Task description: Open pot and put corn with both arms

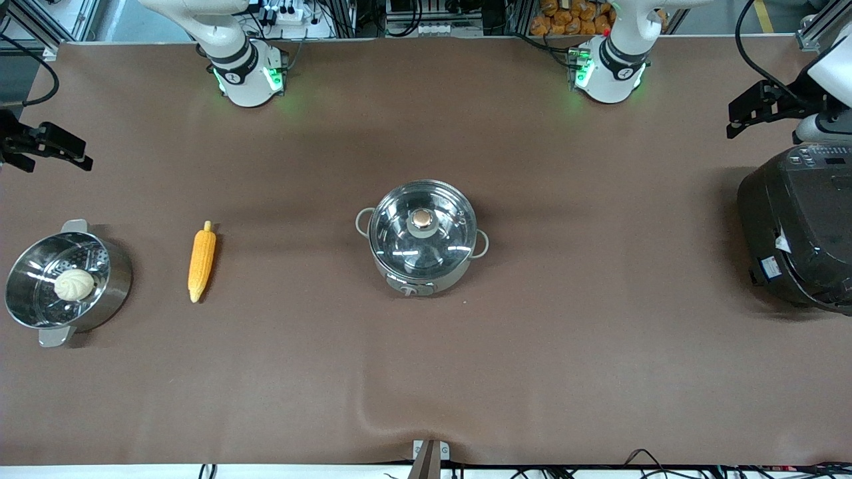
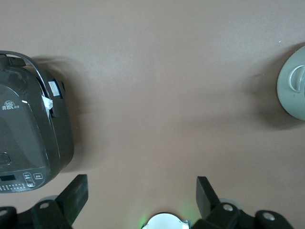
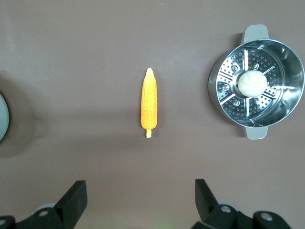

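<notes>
The corn (image 1: 202, 260) lay flat on the table (image 1: 426, 372), between the steamer (image 1: 66, 283) with its bun (image 1: 74, 284) and the pot (image 1: 422, 236), whose lid was on. The right gripper (image 3: 140, 202) hung wide open and empty above the corn. The left gripper (image 2: 142, 200) hung wide open and empty beside the rice cooker (image 1: 799, 233).

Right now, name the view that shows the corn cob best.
The right wrist view: the corn cob lies whole and large. The front view shows it smaller, between steamer pot and lidded pot. The left wrist view misses it.
</notes>
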`<action>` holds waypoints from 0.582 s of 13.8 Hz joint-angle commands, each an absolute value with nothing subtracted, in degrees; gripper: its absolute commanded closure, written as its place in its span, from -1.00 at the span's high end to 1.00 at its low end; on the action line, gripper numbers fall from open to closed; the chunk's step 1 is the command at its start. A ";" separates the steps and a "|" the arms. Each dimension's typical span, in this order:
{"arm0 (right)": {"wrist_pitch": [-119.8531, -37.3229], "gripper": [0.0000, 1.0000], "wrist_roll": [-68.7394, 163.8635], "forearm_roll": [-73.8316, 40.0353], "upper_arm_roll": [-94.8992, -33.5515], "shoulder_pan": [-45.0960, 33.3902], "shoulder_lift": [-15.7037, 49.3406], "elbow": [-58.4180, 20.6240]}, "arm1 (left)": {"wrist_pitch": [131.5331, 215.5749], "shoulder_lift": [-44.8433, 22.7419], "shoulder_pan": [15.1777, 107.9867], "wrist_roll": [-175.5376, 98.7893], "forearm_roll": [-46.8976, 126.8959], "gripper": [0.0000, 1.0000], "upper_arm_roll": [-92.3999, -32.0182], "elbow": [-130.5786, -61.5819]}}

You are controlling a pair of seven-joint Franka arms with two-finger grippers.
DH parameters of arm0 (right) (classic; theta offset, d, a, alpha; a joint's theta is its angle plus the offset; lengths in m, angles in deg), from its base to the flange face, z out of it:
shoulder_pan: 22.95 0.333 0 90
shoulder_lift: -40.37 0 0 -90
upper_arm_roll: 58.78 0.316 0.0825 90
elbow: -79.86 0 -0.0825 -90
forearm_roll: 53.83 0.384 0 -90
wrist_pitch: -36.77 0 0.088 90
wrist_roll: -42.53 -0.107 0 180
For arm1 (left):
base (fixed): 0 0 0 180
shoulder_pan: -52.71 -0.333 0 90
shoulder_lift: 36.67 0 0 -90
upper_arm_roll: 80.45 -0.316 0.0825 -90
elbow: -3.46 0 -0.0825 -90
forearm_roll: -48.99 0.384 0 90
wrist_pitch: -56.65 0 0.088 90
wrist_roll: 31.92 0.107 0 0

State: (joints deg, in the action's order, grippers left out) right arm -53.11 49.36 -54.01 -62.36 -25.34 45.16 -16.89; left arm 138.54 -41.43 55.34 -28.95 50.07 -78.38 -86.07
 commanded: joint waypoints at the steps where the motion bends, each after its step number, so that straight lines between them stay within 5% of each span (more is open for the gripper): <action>1: -54.45 1.00 48.69 -53.13 -61.85 -26.29 45.03 -17.00 | 138.13 -41.86 55.17 -29.90 49.17 1.00 -78.16 -86.11; 8: -53.76 1.00 48.86 -53.13 -61.85 -26.03 45.29 -17.52 | 137.95 -38.08 56.05 -29.46 50.04 1.00 -77.73 -81.98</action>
